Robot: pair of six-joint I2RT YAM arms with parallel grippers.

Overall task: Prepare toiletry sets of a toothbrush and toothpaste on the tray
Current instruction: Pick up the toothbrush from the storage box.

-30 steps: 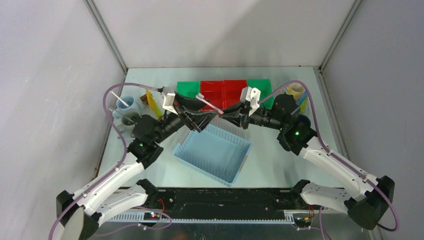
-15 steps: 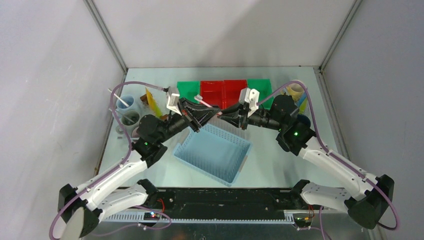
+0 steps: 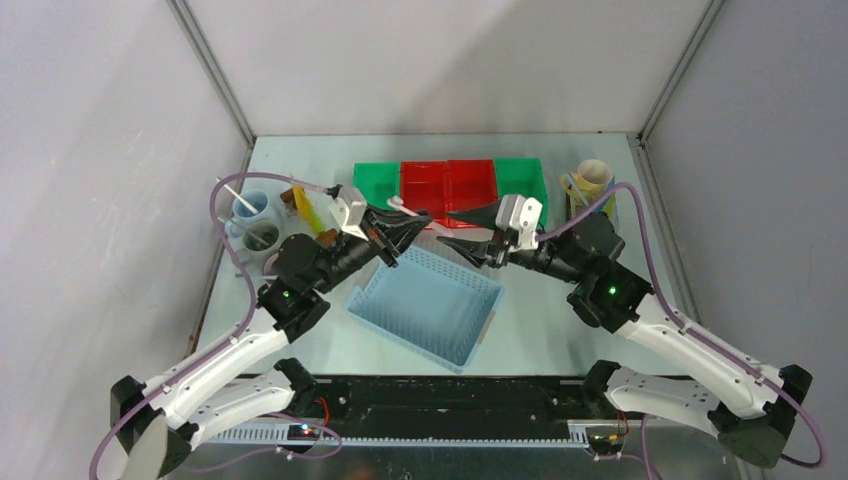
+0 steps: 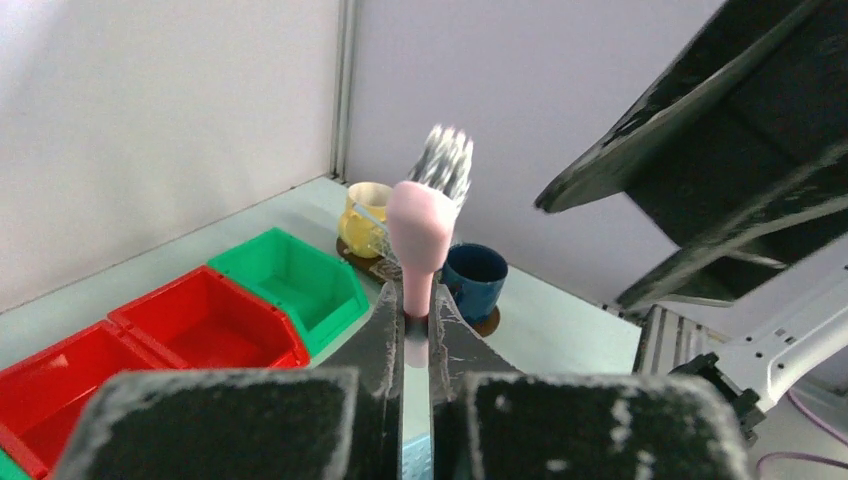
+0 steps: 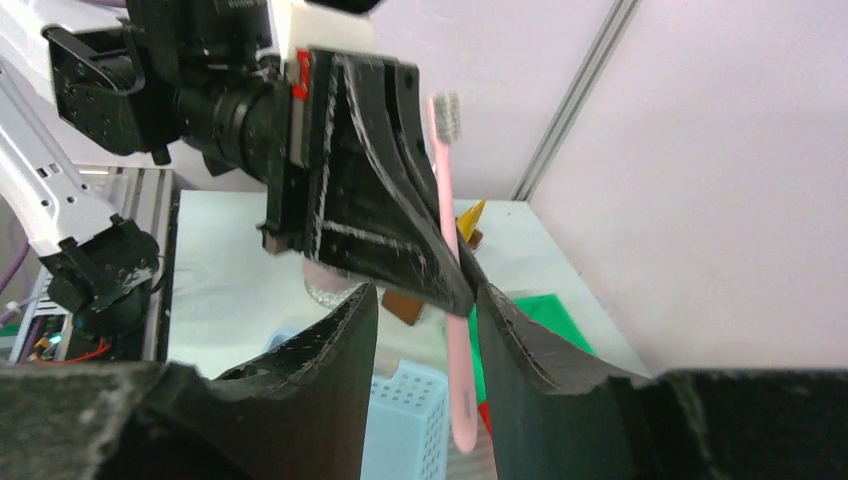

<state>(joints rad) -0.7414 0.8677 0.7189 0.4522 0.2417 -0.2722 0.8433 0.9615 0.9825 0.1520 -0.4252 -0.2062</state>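
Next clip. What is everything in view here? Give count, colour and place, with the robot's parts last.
red bins: two, red, far centre
green bins: two, green, flanking the red ones
basket: one, light blue, perforated, centre
pale blue mug: one, far left
white toothbrush: one, standing in that mug
grey mug: one, just nearer
yellow tube: one, right of those mugs
cream mug: one, far right
dark blue mug: one, beside the cream one
pink toothbrush: one, in the left pincer
left pincer: black, shut on the toothbrush
right pincer: black, open, facing it
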